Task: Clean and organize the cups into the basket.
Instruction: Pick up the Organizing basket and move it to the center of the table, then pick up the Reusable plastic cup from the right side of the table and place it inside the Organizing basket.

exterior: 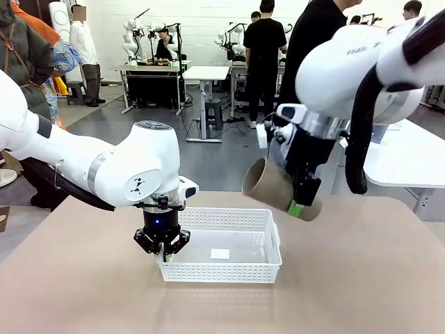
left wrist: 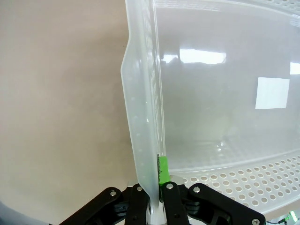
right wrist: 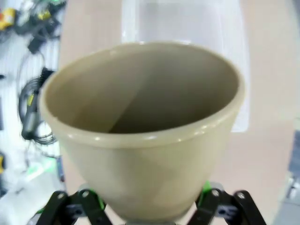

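A white plastic basket (exterior: 229, 268) with lattice sides rests on the tan table. My left gripper (exterior: 163, 252) is shut on the basket's left rim (left wrist: 140, 122), one green pad (left wrist: 163, 169) pressed inside the wall. A tan-brown cup (exterior: 277, 189) hangs tilted in the air above the basket's right end, mouth toward the left. My right gripper (exterior: 300, 205) is shut on the cup near its base. In the right wrist view the cup (right wrist: 145, 140) opens toward the camera, with the basket (right wrist: 183, 28) blurred beyond it.
A white label (exterior: 220, 254) lies on the basket's floor. Bare tan table (exterior: 361, 278) spreads around the basket. A white table (exterior: 410, 156) stands at the right, and people stand at the far side among other tables.
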### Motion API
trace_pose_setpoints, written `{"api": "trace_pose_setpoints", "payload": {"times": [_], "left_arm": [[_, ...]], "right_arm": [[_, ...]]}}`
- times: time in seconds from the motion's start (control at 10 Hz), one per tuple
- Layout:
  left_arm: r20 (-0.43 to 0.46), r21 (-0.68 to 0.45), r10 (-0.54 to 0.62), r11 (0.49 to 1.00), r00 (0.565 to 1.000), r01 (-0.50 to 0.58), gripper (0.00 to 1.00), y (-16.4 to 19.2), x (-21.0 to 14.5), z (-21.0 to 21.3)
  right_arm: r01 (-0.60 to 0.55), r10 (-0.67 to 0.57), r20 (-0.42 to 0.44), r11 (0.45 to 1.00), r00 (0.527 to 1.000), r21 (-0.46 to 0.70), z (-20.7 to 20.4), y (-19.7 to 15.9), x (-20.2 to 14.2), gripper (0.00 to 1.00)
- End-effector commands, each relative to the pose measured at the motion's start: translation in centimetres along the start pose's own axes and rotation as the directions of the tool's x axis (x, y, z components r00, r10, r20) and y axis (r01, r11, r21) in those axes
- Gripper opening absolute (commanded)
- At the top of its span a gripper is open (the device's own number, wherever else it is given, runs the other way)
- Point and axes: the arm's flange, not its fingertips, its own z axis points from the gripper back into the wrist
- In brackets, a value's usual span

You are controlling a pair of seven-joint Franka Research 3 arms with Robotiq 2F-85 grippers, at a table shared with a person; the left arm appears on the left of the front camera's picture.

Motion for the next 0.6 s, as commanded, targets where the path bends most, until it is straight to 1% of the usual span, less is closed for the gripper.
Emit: {"api": "trace_pose_setpoints", "payload": {"times": [0.0, 0.2, 0.3, 0.4, 0.5], "left_arm": [[-0.004, 0.008, -0.004, 1.000, 1.000, 0.004, 0.00, 0.5, -0.3, -0.3], [-0.004, 0.008, -0.004, 1.000, 1.000, 0.004, 0.00, 0.5, -0.3, -0.3], [-0.004, 0.008, -0.004, 1.000, 1.000, 0.004, 0.00, 0.5, -0.3, -0.3], [-0.004, 0.008, -0.004, 1.000, 1.000, 0.004, 0.00, 0.5, -0.3, -0.3], [-0.004, 0.008, -0.004, 1.000, 1.000, 0.004, 0.00, 0.5, -0.3, -0.3]], "right_arm": [[-0.037, 0.043, -0.121, 0.998, 0.992, 0.057, -1.0, -0.4, 2.3, 0.81], [-0.114, 0.125, -0.118, 0.989, 0.985, 0.094, -3.6, 0.0, 4.5, 0.81], [-0.135, 0.145, -0.126, 0.987, 0.981, 0.086, -5.3, -0.3, 5.3, 0.81], [-0.148, 0.159, -0.102, 0.983, 0.982, 0.112, -6.7, -0.5, 6.1, 0.81], [-0.171, 0.179, -0.075, 0.980, 0.981, 0.099, -7.8, -0.6, 6.5, 0.81]]}}
